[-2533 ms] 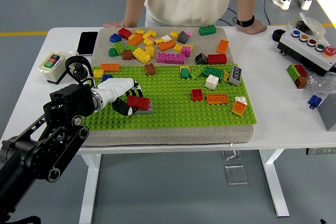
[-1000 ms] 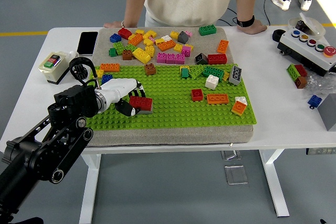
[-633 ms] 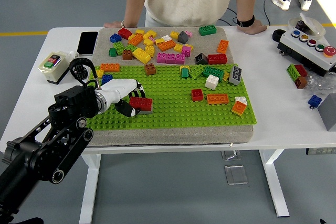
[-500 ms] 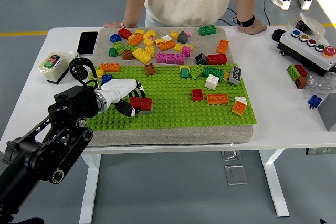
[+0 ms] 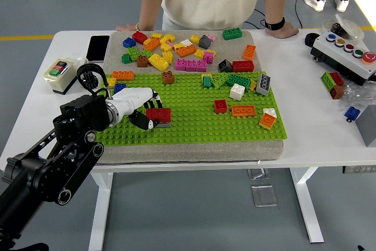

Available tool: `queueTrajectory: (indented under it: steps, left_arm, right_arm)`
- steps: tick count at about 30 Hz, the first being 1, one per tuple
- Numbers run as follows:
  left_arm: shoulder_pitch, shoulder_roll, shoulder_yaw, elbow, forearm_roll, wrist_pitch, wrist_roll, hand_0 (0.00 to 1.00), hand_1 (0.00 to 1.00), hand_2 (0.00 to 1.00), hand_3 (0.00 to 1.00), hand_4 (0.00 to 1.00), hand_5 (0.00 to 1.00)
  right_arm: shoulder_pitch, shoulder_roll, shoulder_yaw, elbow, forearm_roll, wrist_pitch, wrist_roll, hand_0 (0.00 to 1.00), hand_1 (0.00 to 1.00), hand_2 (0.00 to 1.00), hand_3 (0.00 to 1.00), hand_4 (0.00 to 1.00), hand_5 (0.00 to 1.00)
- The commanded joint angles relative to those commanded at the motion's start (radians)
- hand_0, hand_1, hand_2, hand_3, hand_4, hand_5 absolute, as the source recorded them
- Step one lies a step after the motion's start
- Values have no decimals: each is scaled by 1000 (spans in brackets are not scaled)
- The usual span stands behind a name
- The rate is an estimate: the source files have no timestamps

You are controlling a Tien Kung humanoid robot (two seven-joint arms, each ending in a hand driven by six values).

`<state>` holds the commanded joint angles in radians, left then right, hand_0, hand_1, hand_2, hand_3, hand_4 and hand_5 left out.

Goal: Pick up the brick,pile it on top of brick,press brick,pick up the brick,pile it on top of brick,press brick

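Red rectangular plastic brick (image 5: pixel 158 114) sat on a grey brick (image 5: pixel 163 124) at the green studded baseplate's (image 5: pixel 194 127) near-left, with my left hand (image 5: pixel 141 109) clasped around it. I judged the first stacking or pressing underway, the second brick unpicked.

A robotics lab: white test table (image 5: pixel 305 139), button control box (image 5: pixel 346 56), taped grey floor (image 5: pixel 23 37).

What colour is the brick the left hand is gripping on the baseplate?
Red, seen in the head view: the brick sits on a grey brick, held by the left hand.
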<state>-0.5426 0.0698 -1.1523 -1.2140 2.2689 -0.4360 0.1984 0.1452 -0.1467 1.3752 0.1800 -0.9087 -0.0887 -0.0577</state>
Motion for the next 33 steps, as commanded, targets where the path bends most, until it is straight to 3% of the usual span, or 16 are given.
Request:
queueTrajectory:
  steps: [33]
  left_arm:
    - [-4,-2,-1,22,0,9,-8,771,688,653,585,733,263]
  right_arm:
    - [0,2,-3,0,6,3,1,755,687,731,735,998,642]
